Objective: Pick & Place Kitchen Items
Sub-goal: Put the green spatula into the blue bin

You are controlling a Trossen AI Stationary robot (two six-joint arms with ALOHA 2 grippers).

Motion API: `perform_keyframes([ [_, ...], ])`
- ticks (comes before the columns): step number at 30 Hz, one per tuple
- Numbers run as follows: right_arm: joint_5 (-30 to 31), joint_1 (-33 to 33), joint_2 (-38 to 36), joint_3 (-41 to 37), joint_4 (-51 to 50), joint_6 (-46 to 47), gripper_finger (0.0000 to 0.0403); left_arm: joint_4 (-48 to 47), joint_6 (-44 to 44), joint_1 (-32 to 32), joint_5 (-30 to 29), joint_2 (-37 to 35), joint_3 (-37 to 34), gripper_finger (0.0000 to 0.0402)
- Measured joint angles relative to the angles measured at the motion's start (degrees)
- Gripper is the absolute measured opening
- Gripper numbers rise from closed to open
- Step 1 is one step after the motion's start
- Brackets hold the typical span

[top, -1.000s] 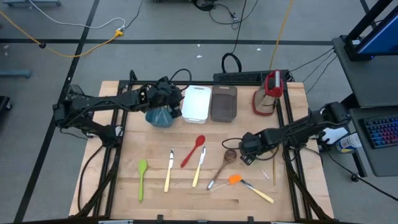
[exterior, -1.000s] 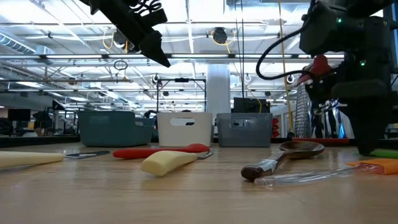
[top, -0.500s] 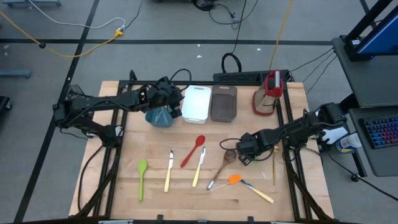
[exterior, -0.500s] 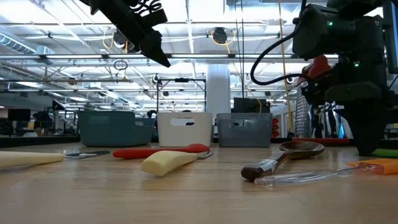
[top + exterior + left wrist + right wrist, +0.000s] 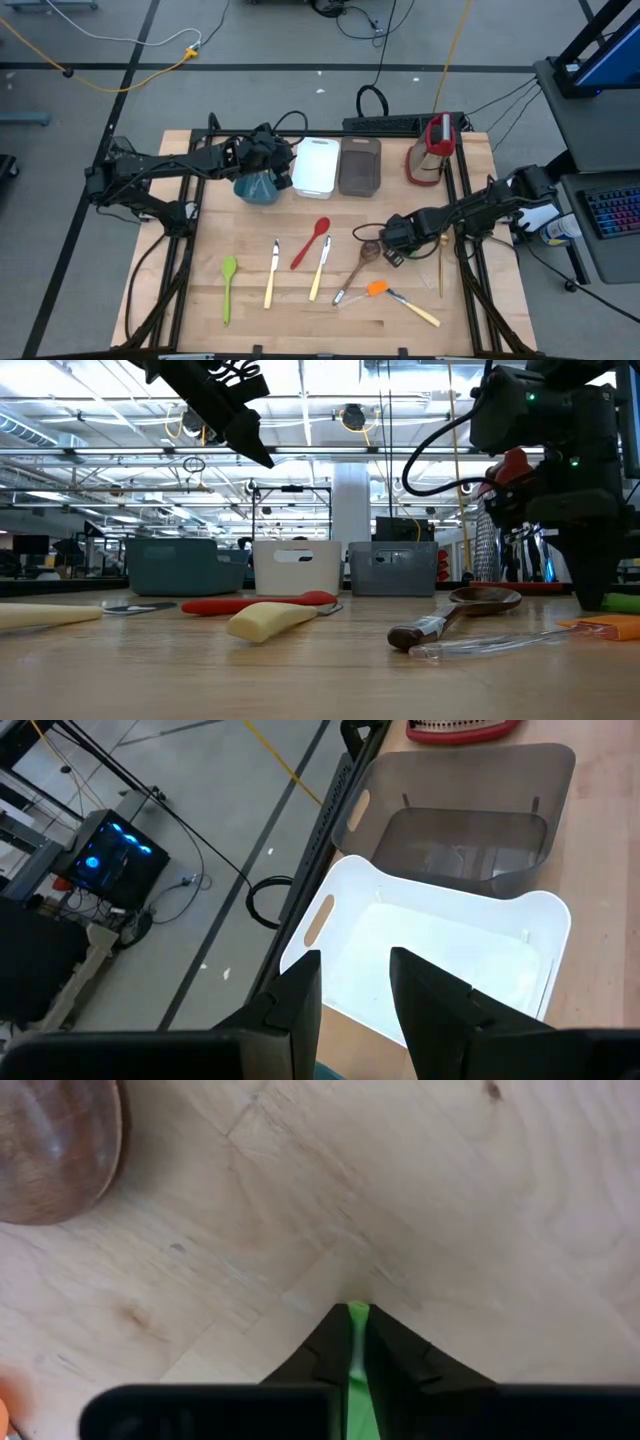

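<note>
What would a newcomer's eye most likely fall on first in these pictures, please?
Probably the scatter of slim utensils across the near half of the wooden table: a green spoon at the left, a red spoon in the middle and an orange spatula towards the right. Next, the right gripper, down at the table beside the round wooden spoon, shut on a thin green utensil.
</note>
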Motion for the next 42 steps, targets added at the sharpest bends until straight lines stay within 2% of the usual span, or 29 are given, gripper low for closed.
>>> perform_keyframes([
  [6,0.7,0.0,-5.1,-0.3,1.5,-0.7,0.0014,0.0,0.0,0.0,1.0,0.0,0.0,0.0127],
  [16,10.7,0.0,-16.9,-0.2,10.3,-10.5,0.0015,0.1,-3.2,0.0,14.4,0.0,0.0,0.0127],
  [20,16.5,0.0,-19.9,-0.2,13.4,-16.3,0.0015,0.1,-4.5,-0.1,17.8,0.0,0.0,0.0127],
  [26,24.1,-0.5,-22.8,-0.2,18.9,-25.6,0.0015,0.5,-6.4,-1.4,17.9,0.0,0.0,0.0127],
  [35,24.2,-6.0,-23.3,-0.1,28.8,-40.9,0.0015,7.7,-10.3,-5.8,17.5,1.4,0.0,0.0127],
  [42,24.2,-10.2,-23.2,-0.1,33.8,-47.2,0.0015,21.2,-12.9,-9.8,16.9,10.9,0.0,0.0127],
])
